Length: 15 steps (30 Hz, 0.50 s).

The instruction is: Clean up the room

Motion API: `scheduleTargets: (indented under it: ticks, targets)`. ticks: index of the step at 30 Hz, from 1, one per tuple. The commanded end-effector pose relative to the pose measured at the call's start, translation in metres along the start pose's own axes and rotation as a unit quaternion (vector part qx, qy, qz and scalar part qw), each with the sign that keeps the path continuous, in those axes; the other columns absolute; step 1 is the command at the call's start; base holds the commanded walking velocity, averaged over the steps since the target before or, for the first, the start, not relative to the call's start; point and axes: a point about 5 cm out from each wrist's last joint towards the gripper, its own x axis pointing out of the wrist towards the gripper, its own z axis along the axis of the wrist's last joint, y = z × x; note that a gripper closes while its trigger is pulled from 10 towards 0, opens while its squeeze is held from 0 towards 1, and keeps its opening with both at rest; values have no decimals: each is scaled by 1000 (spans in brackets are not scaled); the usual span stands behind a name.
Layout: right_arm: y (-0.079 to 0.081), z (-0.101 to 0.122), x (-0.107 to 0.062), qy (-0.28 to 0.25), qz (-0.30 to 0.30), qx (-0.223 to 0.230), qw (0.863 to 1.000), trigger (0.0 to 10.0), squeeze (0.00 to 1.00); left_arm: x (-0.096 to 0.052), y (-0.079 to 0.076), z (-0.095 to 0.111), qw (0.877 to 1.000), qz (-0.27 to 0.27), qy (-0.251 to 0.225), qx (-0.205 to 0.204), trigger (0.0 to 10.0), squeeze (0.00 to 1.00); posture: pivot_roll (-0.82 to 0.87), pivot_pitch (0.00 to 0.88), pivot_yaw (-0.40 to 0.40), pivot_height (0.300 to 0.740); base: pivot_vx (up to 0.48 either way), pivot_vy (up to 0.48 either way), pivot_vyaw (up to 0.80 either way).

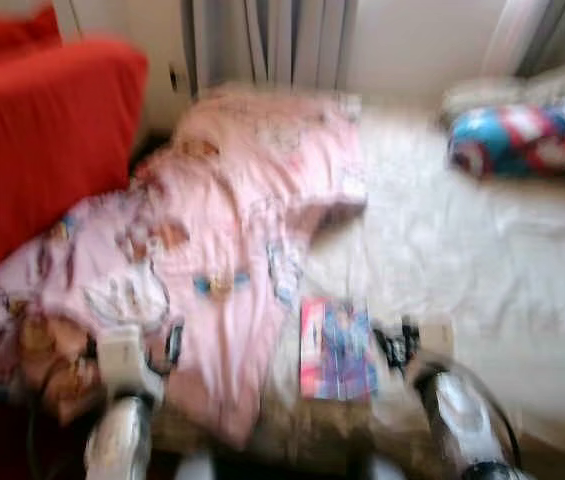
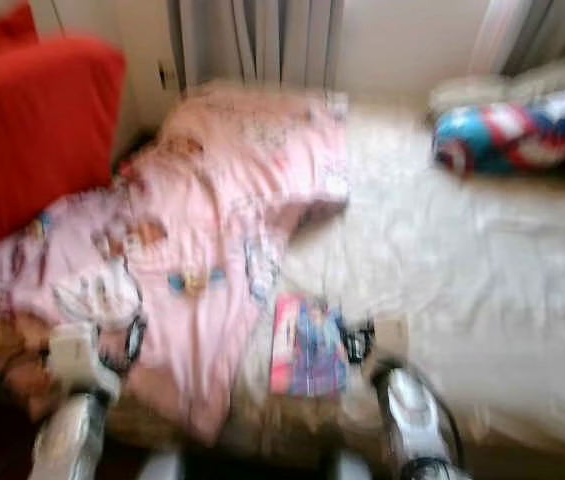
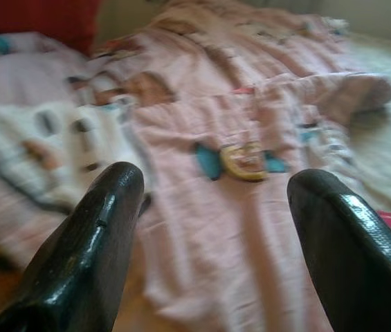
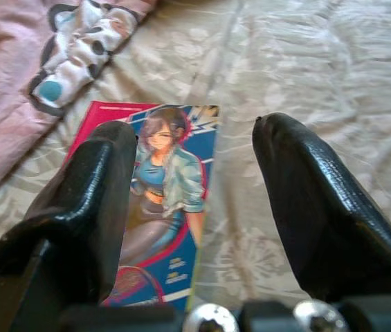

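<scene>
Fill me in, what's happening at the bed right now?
The robot stands at the edge of a bed with both arms raised. Its right hand is open, hovering just above a colourful book lying flat on the cream sheet. Its left hand is open over the rumpled pink blanket. Nothing is held yet; the head views are blurred.

Two silver arms end in pale wrist blocks with black cables. The right gripper (image 4: pixel 195 200) has thick, glossy black fingers (image 4: pixel 320 207) above silver screws; the left gripper (image 3: pixel 212 228) looks alike.
</scene>
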Motion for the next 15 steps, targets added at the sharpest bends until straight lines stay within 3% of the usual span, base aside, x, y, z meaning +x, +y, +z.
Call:
scheduleTargets:
  ticks: [1,5,9,12,15]
  targets:
    - [5,4,5,0,-1,9,1000,10000,0,0,3,-2,1000,1,12,3,10000,0,75,54,-74,611,0,0,0]
    - [25,5,12,-2,2,31,1000,10000,0,5,10,11,1000,-12,-3,16,10000,0,87,72,-73,611,0,0,0]
    - [31,-6,10,21,-3,43,999,10000,0,2,15,10,1000,1,1,22,10000,0,106,96,-50,611,0,0,0]
    - [30,-17,5,44,-19,50,998,10000,0,-5,14,13,1000,0,2,8,10000,0,132,125,-7,611,0,0,0]
    - [25,-27,0,58,-47,73,995,10000,0,-10,21,17,1000,-4,8,27,10000,0,151,156,19,611,0,0,0]
